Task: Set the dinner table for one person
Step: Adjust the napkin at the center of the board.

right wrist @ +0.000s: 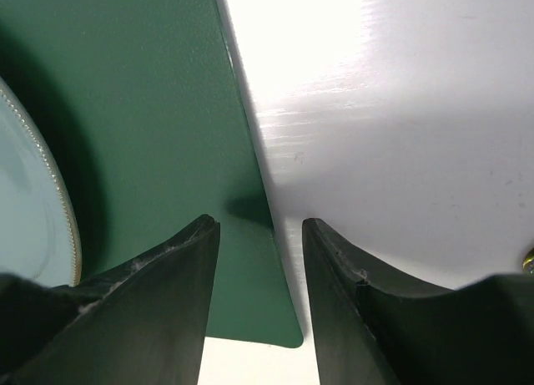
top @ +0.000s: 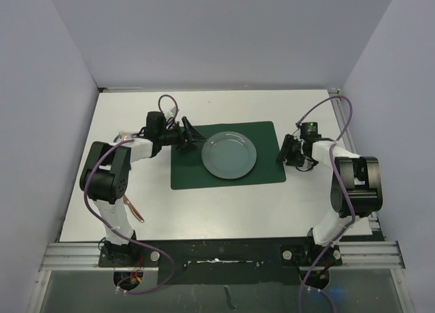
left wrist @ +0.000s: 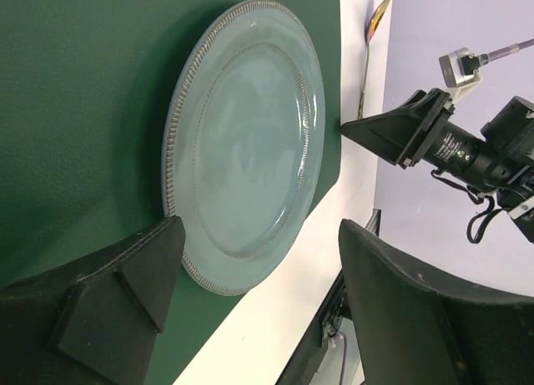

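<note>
A dark green placemat [top: 197, 177] lies in the middle of the white dinner table [top: 231, 211], with a blue-grey plate [top: 229, 155] on it. My left gripper [top: 194, 138] stands wide open just left of the plate, holding nothing. In the left wrist view the plate [left wrist: 246, 134] lies ahead of the gripper [left wrist: 259, 235]. My right gripper [top: 284, 150] hovers low over the placemat's right edge. In the right wrist view it [right wrist: 260, 225] is open, its jaws straddling that edge of the placemat [right wrist: 142, 93] with nothing between them.
A copper-coloured utensil [top: 134, 208] lies on the table beside the left arm. A gold-coloured utensil [left wrist: 370, 59] lies on the white table just past the placemat's right side, near the right arm. Grey walls enclose the table on three sides.
</note>
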`<control>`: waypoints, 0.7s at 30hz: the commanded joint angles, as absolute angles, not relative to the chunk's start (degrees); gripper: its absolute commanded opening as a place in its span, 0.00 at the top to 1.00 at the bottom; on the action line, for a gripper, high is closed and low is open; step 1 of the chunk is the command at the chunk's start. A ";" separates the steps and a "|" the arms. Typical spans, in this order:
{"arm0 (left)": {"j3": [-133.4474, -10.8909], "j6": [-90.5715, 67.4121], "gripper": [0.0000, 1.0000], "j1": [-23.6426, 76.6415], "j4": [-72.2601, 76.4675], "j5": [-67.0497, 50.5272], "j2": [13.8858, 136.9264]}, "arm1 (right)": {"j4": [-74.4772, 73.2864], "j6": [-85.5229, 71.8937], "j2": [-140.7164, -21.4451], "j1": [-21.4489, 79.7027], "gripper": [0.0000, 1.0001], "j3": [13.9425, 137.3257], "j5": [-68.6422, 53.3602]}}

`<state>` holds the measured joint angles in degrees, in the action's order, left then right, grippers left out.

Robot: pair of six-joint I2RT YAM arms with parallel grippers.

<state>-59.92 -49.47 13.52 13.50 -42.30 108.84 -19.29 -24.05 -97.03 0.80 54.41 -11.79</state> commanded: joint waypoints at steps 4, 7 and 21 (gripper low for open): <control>-60.42 -49.38 0.27 12.92 15.90 -43.62 106.85 | -16.61 -24.25 -96.93 0.69 0.60 52.50 -13.50; -60.55 -49.39 0.27 12.76 15.91 -43.59 107.14 | -16.57 -24.47 -96.70 0.65 0.74 51.83 -13.59; -60.30 -51.17 0.27 12.65 18.50 -43.94 109.97 | -19.95 -24.17 -93.24 0.57 0.98 50.71 -11.72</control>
<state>-59.83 -50.48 12.99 14.13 -42.33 108.99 -16.71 -24.47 -96.42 0.36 51.77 -12.64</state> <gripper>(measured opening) 0.730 0.033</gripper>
